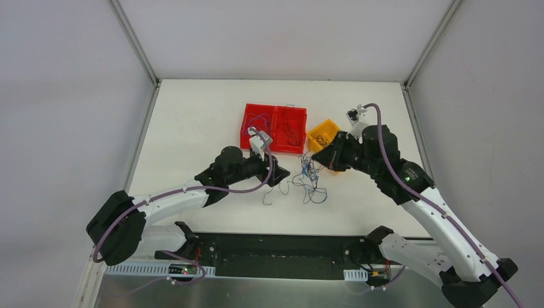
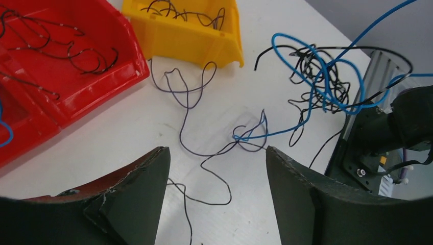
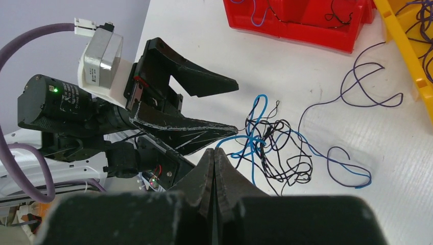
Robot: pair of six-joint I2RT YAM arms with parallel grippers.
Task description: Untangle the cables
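The cables are a knot of thin blue and black wires (image 1: pixel 310 174) hanging above the white table between the two arms. In the left wrist view the tangle (image 2: pixel 321 81) hangs lifted, and a taut blue strand runs up to the right. My right gripper (image 3: pixel 214 151) is shut, and that blue cable (image 3: pixel 255 138) leads straight into its tips. My left gripper (image 2: pixel 217 150) is open above the table, with a loose purple cable (image 2: pixel 186 102) lying under and beyond it and nothing between its fingers. From the right wrist I see the left gripper (image 3: pixel 236 108) just left of the knot.
Two joined red bins (image 1: pixel 272 128) and a yellow bin (image 1: pixel 323 135) stand behind the tangle, each with a few wires inside. A purple wire (image 3: pixel 367 87) loops beside the yellow bin (image 3: pixel 408 46). The right arm's dark gripper (image 2: pixel 357 148) is close to the knot.
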